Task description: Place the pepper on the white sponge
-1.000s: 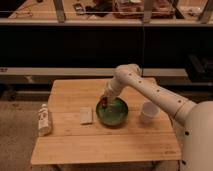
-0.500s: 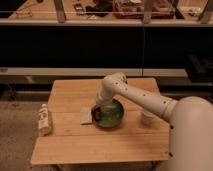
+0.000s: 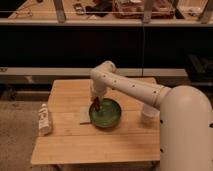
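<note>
The gripper point(image 3: 96, 104) hangs over the bowl's point(image 3: 111, 118) left rim, the pepper indistinct beside it; the bowl hides the sponge's point(image 3: 83, 116) right edge, and the arm point(image 3: 135, 90) hides the cup's point(image 3: 148, 119) top.

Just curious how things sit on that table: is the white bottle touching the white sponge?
Apart. The camera view shows bare wood between the white bottle and the white sponge. The gripper hangs over the green bowl's left rim, beside the sponge.
</note>
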Motion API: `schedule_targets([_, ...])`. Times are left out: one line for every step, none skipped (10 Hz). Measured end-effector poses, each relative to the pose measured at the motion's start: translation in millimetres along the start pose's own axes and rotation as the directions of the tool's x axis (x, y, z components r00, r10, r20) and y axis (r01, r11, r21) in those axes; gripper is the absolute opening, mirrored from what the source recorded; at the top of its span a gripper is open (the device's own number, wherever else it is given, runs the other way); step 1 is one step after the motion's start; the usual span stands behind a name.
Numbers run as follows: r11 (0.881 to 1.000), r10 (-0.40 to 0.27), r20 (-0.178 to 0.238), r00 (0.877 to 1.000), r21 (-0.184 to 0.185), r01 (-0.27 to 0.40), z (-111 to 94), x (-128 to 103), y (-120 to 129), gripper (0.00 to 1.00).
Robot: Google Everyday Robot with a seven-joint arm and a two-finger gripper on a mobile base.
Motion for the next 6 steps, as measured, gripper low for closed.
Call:
schedule_targets([1.0,0.0,0.009,1.0,0.0,0.0,-8,-1,-5,0.22])
schedule_targets([1.0,0.007,0.043,0.999,0.017,-0.008,-13,-8,-13,0.22])
schedule_targets([0.999,0.015,0.086,0.996,0.039,-0.019,-13,-18,-18,0.22])
schedule_targets([0.998,0.021,0.123,0.992,0.054,-0.028,-12,-27,-19,0.22])
schedule_targets([0.997,0.022,0.168,0.986,0.074,-0.035,-11,-37,-23,0.22])
schedule_targets([0.995,0.006,0.208,0.978,0.092,-0.025,-11,-46,-28,0.22])
